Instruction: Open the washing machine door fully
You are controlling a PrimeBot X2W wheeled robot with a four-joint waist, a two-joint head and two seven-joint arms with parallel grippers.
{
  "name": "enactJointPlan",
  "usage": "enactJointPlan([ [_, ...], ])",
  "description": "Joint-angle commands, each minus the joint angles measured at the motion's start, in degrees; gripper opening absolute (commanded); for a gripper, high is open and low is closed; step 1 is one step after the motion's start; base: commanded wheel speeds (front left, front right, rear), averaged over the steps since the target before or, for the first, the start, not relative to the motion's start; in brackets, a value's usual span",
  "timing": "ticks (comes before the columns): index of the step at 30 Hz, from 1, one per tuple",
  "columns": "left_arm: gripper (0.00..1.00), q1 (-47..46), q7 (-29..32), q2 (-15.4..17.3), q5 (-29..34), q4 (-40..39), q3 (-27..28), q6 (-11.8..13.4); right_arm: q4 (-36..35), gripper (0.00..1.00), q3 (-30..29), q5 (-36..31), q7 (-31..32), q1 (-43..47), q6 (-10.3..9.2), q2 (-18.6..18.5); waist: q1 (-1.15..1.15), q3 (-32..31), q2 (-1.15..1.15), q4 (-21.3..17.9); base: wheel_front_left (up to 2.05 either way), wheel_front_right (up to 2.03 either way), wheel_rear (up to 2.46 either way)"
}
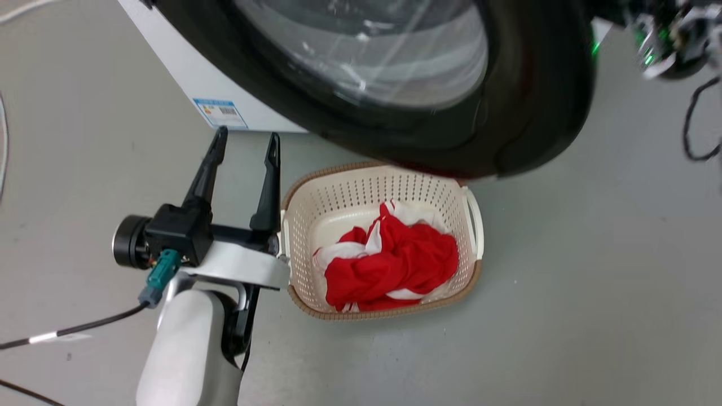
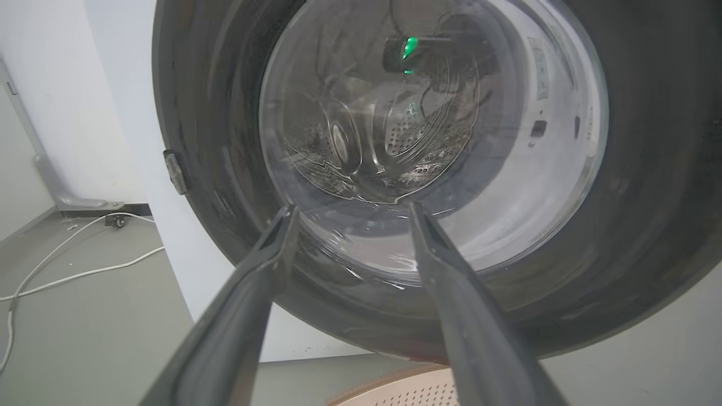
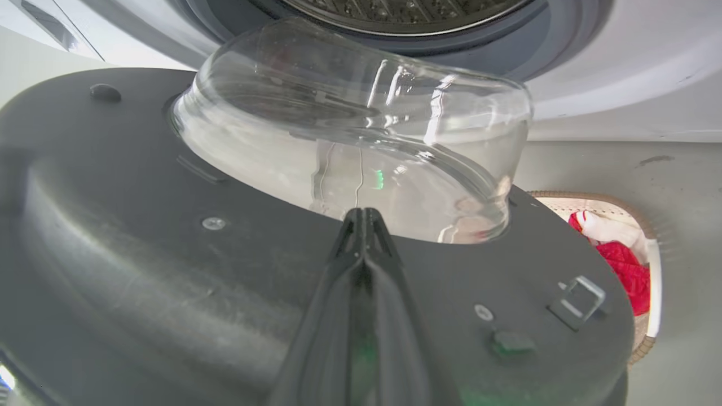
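Note:
The washing machine door is a glossy black ring around a clear glass window. It stands swung out from the white washing machine, above the basket. My left gripper is open and holds nothing, left of the basket and below the door's outer face, fingers pointing at it. In the right wrist view my right gripper is shut on nothing, tips close against the door's grey inner face beside the glass bowl. The steel drum and grey gasket show behind.
A cream perforated basket with red and white cloth sits on the grey floor under the door's lower edge. A black cable hangs at the right beside blurred right-arm hardware. White cables lie on the floor beside the machine.

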Motion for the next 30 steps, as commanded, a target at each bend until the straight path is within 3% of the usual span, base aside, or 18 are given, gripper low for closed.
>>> enactJointPlan([
  [1, 1.00, 1.6, -0.2, 0.1, 0.1, 0.4, 0.0, 0.0, -0.7, 0.00, 0.1, 0.7, 1.0, 2.7, 0.12, 1.1, 0.00, -2.6, 0.00, -0.2, 0.00, 0.00, 0.00],
  [15, 1.00, 8.5, -0.2, 0.1, 1.0, 3.4, -0.9, -0.8, -12.3, 0.00, 0.6, 4.1, 7.6, 22.2, 0.07, 6.6, 0.00, -13.8, 0.00, 0.3, 0.00, 0.00, 0.00],
  [30, 1.00, 11.1, -0.2, 0.0, 0.1, 3.5, -1.3, -0.5, -24.5, 0.00, 4.9, 8.2, 9.9, 36.2, 0.07, 9.4, 0.00, -17.1, 0.00, 0.7, 0.00, 0.00, 0.00],
])
